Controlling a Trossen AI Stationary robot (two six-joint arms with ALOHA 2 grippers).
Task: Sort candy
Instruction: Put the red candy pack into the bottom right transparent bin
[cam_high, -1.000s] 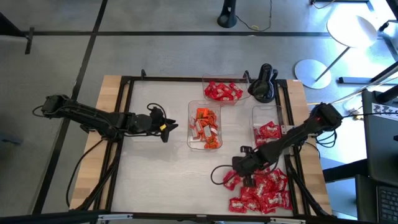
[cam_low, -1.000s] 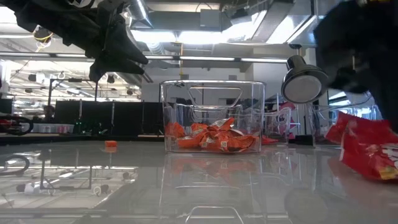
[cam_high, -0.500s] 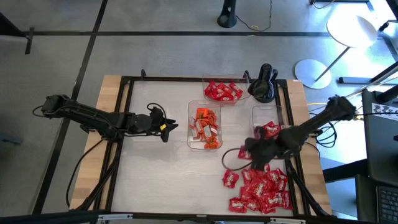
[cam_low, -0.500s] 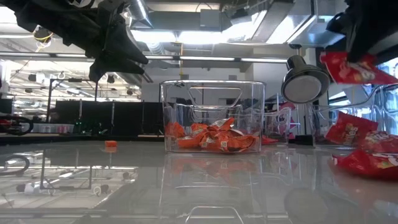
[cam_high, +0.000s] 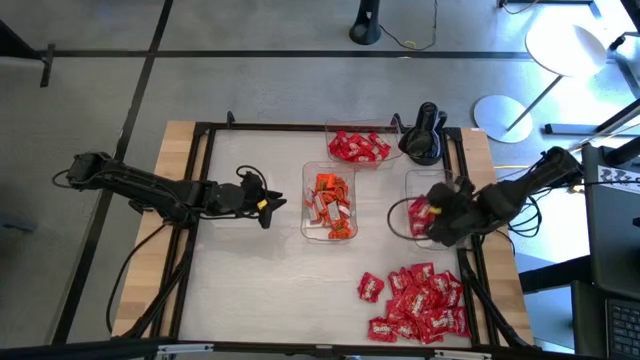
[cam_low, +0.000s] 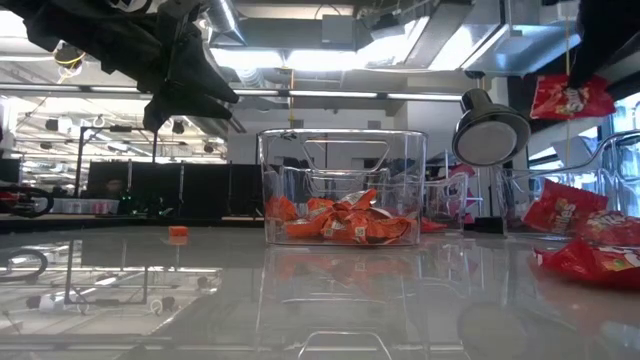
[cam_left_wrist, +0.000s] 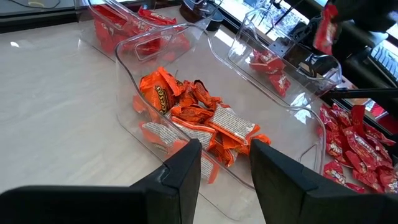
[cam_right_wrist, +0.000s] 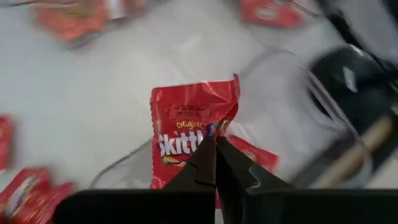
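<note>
I have the right gripper (cam_right_wrist: 214, 144) raised above the right-hand clear tray (cam_high: 415, 180), its jaws pressed together on the corner of one red candy packet (cam_right_wrist: 193, 137) (it hangs free below them). The loose red candy pile (cam_high: 420, 305) lies on the surface (cam_high: 260, 290) near that tray. The left gripper (cam_left_wrist: 225, 163) hangs beside the middle tray (cam_high: 308, 200) of orange candy (cam_high: 328, 195), jaws spread, holding nothing.

Robotics lab — framed test table (cam_high: 200, 200), ceiling strip lights (cam_low: 330, 95), equipment benches.
</note>
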